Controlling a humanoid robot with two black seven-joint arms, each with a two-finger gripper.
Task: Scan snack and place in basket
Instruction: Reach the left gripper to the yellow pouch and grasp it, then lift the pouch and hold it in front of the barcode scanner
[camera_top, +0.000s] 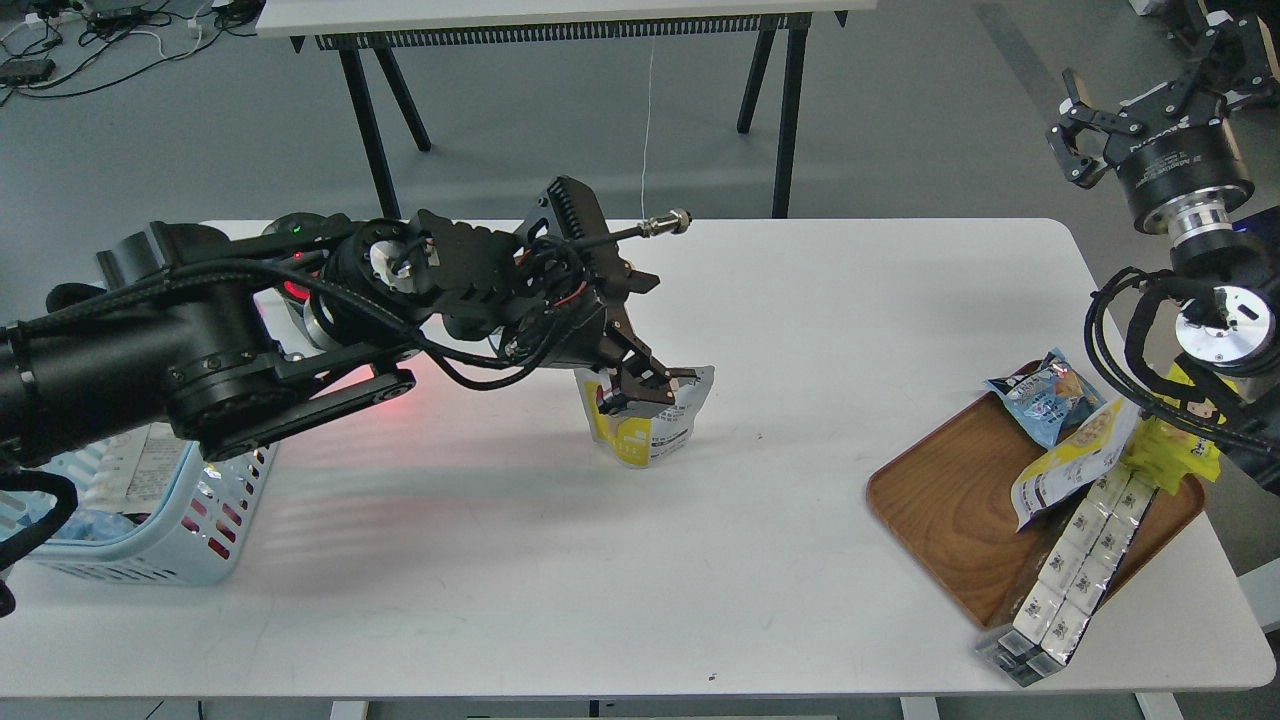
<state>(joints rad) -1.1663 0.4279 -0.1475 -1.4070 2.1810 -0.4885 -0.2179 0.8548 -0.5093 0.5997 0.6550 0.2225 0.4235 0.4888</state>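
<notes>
The snack (650, 435), a yellow-fronted stand-up pouch with a white top, stands upright at the middle of the white table. My left gripper (646, 388) has come down onto its top edge. The fingers (612, 398) are apart, on either side of the top, and the pouch still rests on the table. The light blue slotted basket (150, 545) sits at the left edge, partly hidden by my left arm, with packets inside. My right gripper (1150, 85) is raised off the table at the far right, open and empty.
A black barcode scanner (292, 232) stands behind my left arm, mostly hidden, casting red light on the table. At right, a brown wooden tray (940, 510) holds a small blue bag (1040, 400), another yellow pouch (1075, 455), a cartoon-face packet (1185, 445) and white boxes (1075, 560).
</notes>
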